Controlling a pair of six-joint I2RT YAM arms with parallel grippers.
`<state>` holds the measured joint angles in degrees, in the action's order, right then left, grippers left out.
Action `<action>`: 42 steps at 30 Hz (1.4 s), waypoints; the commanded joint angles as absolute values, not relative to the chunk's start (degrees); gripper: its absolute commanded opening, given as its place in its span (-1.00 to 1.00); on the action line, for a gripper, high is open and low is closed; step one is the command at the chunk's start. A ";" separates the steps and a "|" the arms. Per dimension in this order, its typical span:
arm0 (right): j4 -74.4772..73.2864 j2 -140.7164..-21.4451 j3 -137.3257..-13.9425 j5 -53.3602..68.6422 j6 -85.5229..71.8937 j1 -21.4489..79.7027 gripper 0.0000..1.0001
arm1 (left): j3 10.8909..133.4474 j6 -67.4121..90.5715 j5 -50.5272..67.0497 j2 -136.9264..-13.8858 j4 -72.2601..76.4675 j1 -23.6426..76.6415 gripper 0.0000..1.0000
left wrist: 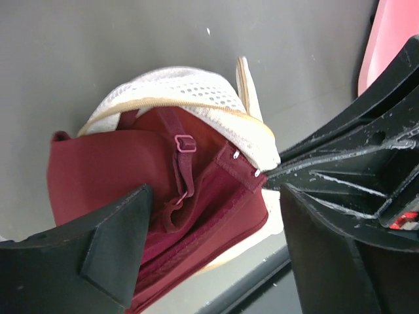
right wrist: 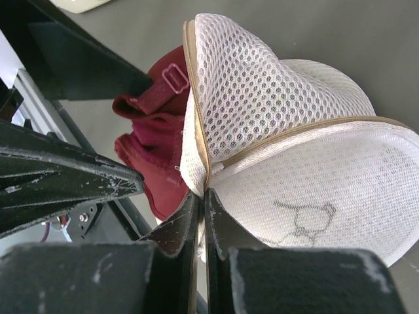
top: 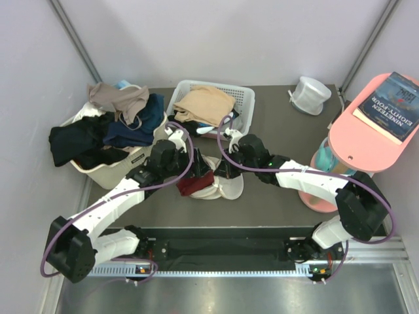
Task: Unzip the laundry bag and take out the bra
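**Bag open, bra partly out**

On the bench point(top: 275, 196), just below the middle of the top view, the bag point(top: 226, 188) lay on its side with its mouth turned toward the left of the frame. The unzipping looked done. In the left wrist view the beige-trimmed edge gaped wide, and the mesh dome stood clear in the upper middle of that frame. What was left, by my reading, was the removal itself.

The dark red bra point(left wrist: 131, 170) spilled out of the mouth onto the bench. One strap and its slider showed plainly, but the far part of the bra was tucked under the mesh, so it was not yet free of the bag.

The right gripper point(right wrist: 203, 203) was closed, pinching the bag's trimmed rim at the bottom middle of its own view and holding the mouth up and apart.

The left gripper point(left wrist: 213, 196) had its jaws spread wide and gripped nothing. It sat directly over the bra, with one finger at the lower left of its view and the other at the lower right, so the red fabric filled the gap between them. Whether the fingertips touched the cloth could not be told.
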<state>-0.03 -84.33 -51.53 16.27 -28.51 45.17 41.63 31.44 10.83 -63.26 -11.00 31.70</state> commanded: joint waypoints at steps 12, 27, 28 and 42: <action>2.11 -82.44 -54.32 17.49 -28.39 46.41 -1.00 | 40.87 20.22 12.30 -65.56 -9.31 31.90 0.85; 0.18 -83.14 -55.90 16.35 -27.69 46.41 -1.00 | 37.88 25.04 19.43 -67.41 -3.96 31.82 -0.25; 0.18 -83.14 -56.16 16.09 -27.51 46.32 -1.00 | 37.71 25.31 19.51 -67.33 -3.69 31.82 -0.34; -10.11 -84.20 -59.68 10.20 -24.17 46.58 -1.00 | 39.46 26.29 15.47 -69.87 -5.78 31.73 -1.00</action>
